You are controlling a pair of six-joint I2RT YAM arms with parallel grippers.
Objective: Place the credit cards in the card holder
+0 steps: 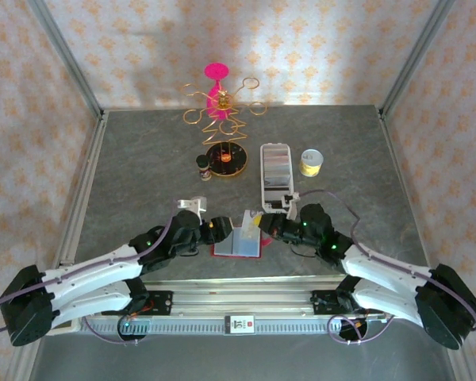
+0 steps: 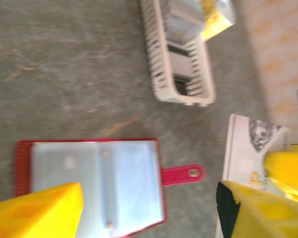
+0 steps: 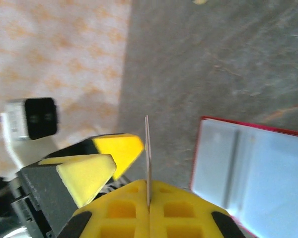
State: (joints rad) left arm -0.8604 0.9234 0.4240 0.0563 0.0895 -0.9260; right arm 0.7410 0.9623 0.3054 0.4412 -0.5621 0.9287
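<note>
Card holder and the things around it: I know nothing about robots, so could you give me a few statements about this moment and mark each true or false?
1. The card holder lies open on the table. True.
2. The right gripper pinches a credit card held on edge. True.
3. The credit card is tucked into a pocket of the card holder. False: it is in the right gripper, off to the side of the holder.
4. The left gripper is clamped on the card holder. False: its jaws stand wide open over it.
5. The white perforated tray sits on top of the card holder. False: it stands apart, farther back on the table.
</note>
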